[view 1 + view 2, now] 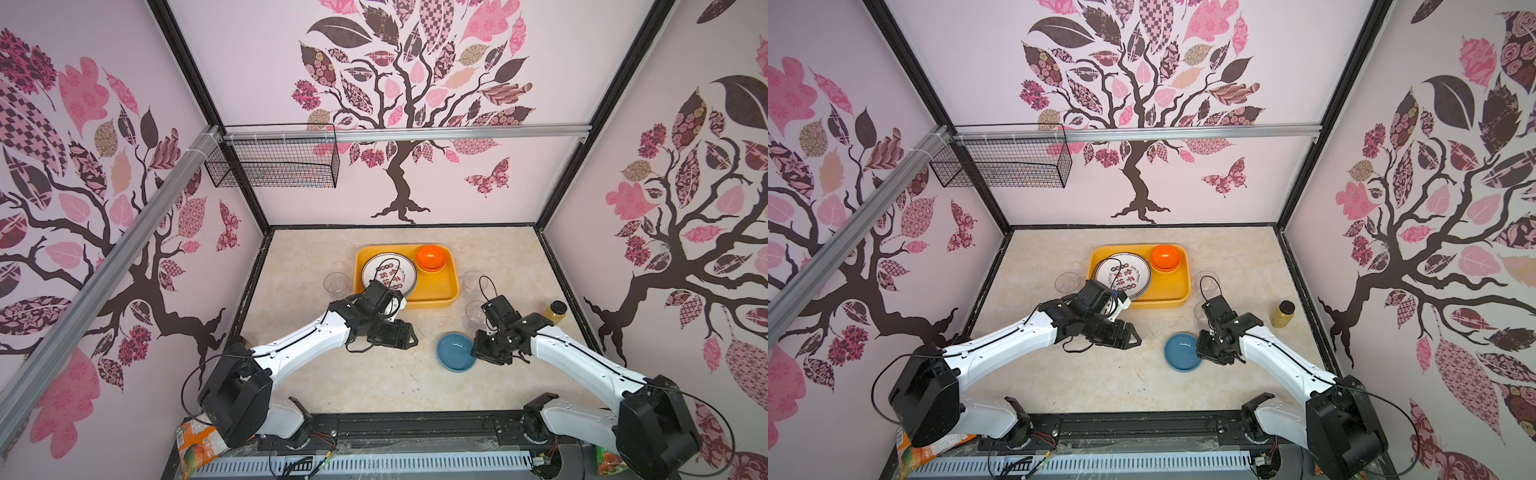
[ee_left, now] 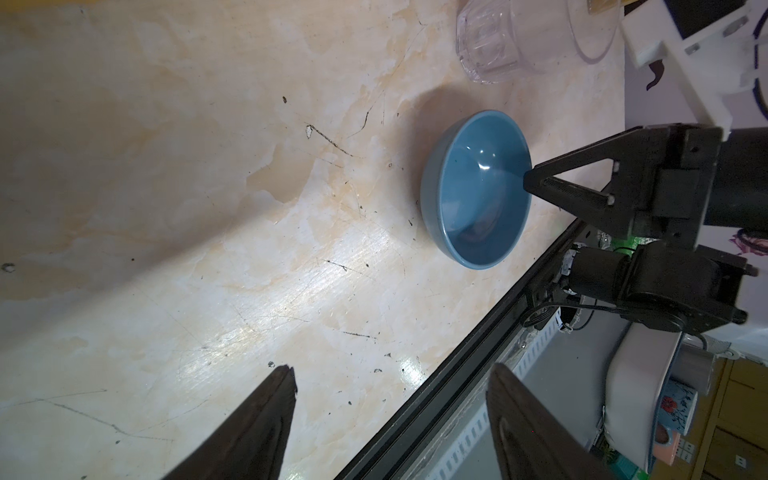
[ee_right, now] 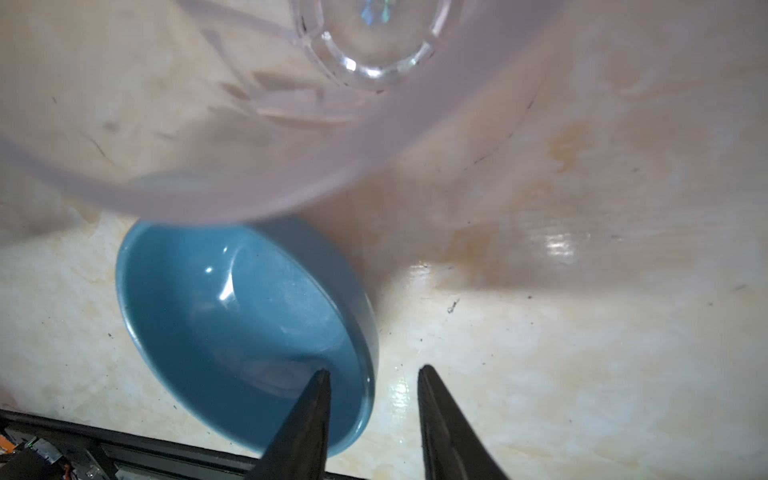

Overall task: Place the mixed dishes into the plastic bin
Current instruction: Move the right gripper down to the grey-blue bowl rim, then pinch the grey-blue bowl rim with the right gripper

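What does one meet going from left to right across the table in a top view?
Left tumbler → white plate → orange bowl → far right tumbler → amber bottle. The blue bowl and near right tumbler overlap others, so omitted.

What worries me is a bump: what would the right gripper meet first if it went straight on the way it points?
The blue bowl: its rim lies between the open jaws of the right gripper, one inside, one outside. How close is unclear.

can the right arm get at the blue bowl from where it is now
Probably yes: the right tool straddles the blue bowl at its rim, one finger inside and one outside, jaws apart, with nothing between. A clear tumbler stands close by, though.
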Controlling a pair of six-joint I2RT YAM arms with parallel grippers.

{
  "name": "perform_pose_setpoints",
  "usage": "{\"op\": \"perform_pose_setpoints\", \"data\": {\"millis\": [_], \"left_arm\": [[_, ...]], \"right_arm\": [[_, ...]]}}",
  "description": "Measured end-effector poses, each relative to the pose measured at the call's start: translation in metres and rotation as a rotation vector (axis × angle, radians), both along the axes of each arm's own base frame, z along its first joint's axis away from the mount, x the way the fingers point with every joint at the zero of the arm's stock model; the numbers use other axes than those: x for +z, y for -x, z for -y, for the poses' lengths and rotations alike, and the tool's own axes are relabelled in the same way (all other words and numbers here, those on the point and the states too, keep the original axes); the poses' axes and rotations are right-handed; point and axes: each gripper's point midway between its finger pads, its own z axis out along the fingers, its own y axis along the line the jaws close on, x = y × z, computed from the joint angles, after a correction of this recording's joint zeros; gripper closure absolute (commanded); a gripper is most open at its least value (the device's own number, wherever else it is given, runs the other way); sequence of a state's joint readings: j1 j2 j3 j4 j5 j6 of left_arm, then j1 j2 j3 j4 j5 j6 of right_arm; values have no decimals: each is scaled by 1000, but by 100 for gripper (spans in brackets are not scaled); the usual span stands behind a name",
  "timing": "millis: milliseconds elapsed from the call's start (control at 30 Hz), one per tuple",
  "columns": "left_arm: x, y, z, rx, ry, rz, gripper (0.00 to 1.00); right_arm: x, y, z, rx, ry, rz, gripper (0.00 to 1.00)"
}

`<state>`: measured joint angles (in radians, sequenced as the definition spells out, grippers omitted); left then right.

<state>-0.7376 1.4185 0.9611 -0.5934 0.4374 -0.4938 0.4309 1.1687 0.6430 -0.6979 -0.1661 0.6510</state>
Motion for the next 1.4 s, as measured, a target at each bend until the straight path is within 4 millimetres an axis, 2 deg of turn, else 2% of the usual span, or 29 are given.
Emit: {"op": "perform_pose_setpoints", "data": {"millis": [200,433,833,1400], "left_arm": [[0,0,0,-1,-1,1,25],[0,0,0,0,-2,2,25],[0,0,0,3,-4,3,25],[-2,-4,-3,19,-25,18,26]], "right_arm": [[-2,-8,-4,-4,-10,21,67],[-9,-6,-5,-9,-8,4,74],[-11,-6,-7,-7,-10,1,85],[-11,3,-4,36,46,-22,92]]}}
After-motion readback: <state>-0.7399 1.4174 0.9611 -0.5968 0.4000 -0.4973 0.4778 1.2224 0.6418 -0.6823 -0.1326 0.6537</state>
